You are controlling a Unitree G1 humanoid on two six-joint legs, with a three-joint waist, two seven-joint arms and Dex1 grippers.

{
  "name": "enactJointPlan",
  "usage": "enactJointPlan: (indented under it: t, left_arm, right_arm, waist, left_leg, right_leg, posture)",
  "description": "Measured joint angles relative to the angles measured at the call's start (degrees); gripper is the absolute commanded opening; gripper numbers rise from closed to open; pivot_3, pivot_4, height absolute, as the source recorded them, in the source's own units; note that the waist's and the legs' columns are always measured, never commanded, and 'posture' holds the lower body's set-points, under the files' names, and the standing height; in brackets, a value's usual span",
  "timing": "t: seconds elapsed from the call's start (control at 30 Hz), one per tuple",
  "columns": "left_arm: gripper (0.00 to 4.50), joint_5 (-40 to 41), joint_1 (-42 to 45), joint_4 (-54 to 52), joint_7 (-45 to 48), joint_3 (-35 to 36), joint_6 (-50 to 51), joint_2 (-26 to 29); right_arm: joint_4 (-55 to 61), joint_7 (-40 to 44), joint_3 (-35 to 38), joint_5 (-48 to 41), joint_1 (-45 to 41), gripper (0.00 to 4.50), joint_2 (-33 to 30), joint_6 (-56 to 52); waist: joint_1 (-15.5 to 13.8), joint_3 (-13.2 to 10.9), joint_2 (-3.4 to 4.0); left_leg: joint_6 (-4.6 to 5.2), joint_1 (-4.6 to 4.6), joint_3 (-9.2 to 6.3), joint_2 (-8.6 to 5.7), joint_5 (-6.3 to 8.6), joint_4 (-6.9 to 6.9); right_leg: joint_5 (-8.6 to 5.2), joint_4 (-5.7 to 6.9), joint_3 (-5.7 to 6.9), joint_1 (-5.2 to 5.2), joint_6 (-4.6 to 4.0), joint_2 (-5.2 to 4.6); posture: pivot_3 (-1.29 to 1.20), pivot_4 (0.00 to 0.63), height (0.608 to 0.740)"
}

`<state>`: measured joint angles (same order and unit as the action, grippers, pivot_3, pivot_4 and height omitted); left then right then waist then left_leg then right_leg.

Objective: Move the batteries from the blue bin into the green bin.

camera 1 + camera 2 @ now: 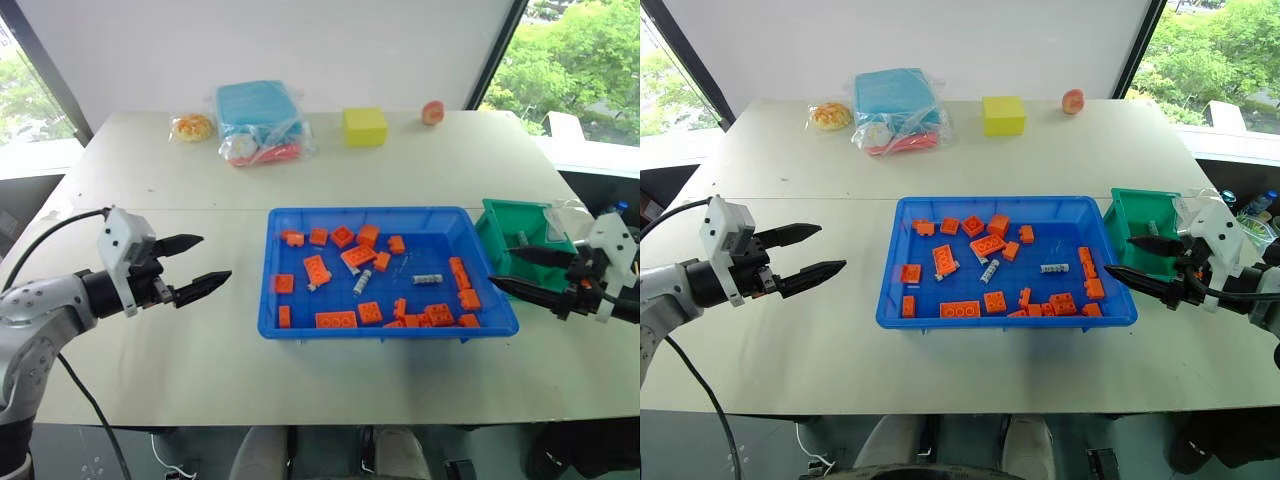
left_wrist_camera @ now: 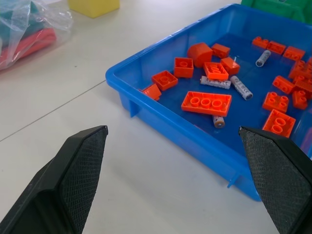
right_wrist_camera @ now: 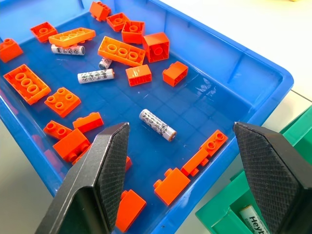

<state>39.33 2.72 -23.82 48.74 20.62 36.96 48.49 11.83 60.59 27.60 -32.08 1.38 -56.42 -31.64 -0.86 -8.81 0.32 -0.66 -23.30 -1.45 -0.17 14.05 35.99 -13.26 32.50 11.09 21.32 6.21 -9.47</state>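
Observation:
The blue bin [image 1: 390, 331] sits mid-table, holding several silver batteries [image 1: 428, 278] [image 3: 157, 125] scattered among orange bricks [image 1: 336, 320]. The green bin [image 1: 497, 232] stands against the blue bin's right end, and one battery [image 3: 253, 217] lies inside it. My left gripper [image 1: 214, 258] hovers open and empty over the table, left of the blue bin. My right gripper [image 1: 500, 267] is also open and empty, at the blue bin's right front corner just in front of the green bin, pointing left over the tray.
At the table's far side lie a bagged light-blue packet [image 1: 258, 120], a yellow block [image 1: 364, 126], a small snack bag [image 1: 192, 126] and a peach-coloured fruit [image 1: 432, 112]. A seam crosses the table behind the bins.

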Motion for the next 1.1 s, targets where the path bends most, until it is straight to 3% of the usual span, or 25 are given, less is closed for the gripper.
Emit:
enactJointPlan:
  t: [0.57,0.7,0.93,1.1]
  left_arm:
    - [4.5,0.0,1.5,0.5,0.3,-0.3,-0.1,-0.4]
    - [4.5,0.1,1.5,0.6,0.8,-0.3,0.1,-0.4]
    - [4.5,0.6,1.5,0.6,1.0,-0.3,0.3,-0.3]
    - [4.5,1.1,2.2,0.1,1.3,-0.8,0.2,-0.4]
  right_arm:
    - [-0.9,0.5,-0.1,1.0,-0.4,3.47,-0.1,0.4]
    - [-0.9,0.5,-0.1,0.9,-0.4,4.47,-0.1,0.1]
    - [-2.3,0.6,-1.5,2.2,-2.2,4.47,-0.1,1.6]
    - [-6.4,3.2,-8.7,4.0,-10.9,4.47,-0.6,4.5]
  waist:
    - [0.0,0.0,-0.03]
    - [0.0,0.0,-0.03]
    - [0.0,0.0,-0.05]
    - [0.3,0.0,-0.03]
  left_leg:
    - [0.0,0.03,0.04,0.01,-0.01,0.05]
    - [0.0,0.04,0.05,0.01,-0.01,0.07]
    - [0.0,0.08,0.08,0.0,-0.01,0.1]
    - [0.0,0.09,0.1,0.02,-0.01,0.1]
  right_leg:
    - [0.01,0.12,-0.01,0.0,-0.01,0.0]
    - [0.02,0.17,-0.01,0.01,-0.01,0.0]
    - [0.02,0.39,-0.02,0.04,-0.01,-0.02]
    - [-0.01,0.48,-0.05,0.03,-0.04,-0.06]
  posture:
    - [0.0,0.15,0.704]
    - [0.0,0.15,0.704]
    - [0.0,0.15,0.704]
    - [0.0,0.15,0.704]
